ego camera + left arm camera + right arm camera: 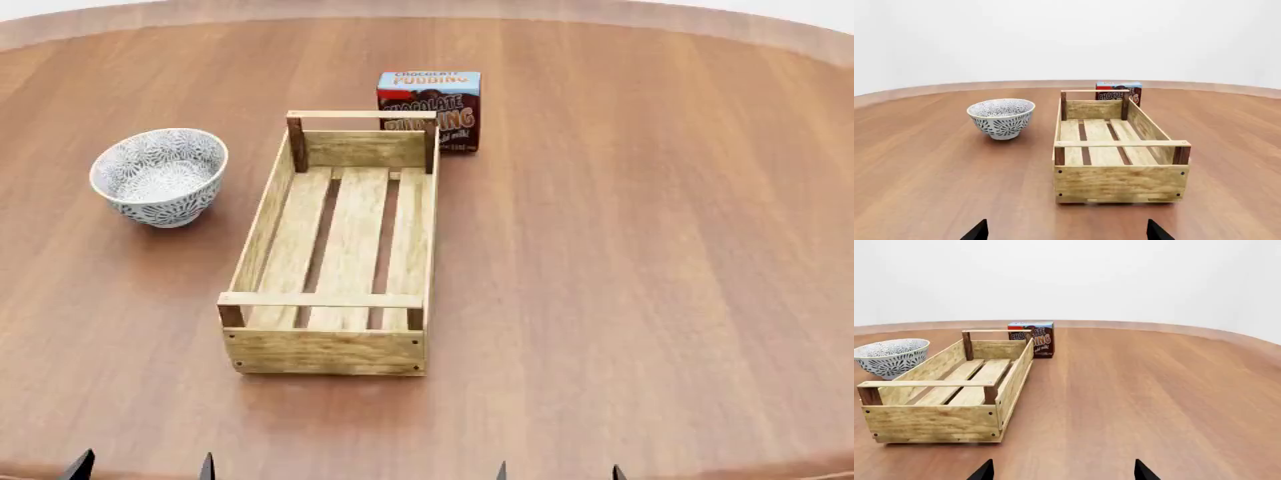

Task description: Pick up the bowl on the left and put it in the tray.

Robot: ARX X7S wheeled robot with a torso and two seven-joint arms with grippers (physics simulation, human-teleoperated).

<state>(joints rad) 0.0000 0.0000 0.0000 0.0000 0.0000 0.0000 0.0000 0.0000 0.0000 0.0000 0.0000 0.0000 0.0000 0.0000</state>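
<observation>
a round white ceramic bowl with a dense grey-blue floral pattern [159, 175] is seen standing upright on the brown wooden table [641, 250], to the left of a long rectangular light-wood crate with a slatted bottom and darker corner posts [336, 262], near it but not touching. nothing is held inside the crate. just behind the crate's far right corner a red and blue chocolate pudding box [430, 108] is stood upright; whether it touches the crate cannot be told. only the dark fingertips of the left gripper [140, 467] and of the right gripper [558, 471] are shown at the lower edge of the head view, near the table's front edge and well apart from the bowl. in each wrist view the two tips are spread wide with nothing between them, so both grippers are released.
</observation>
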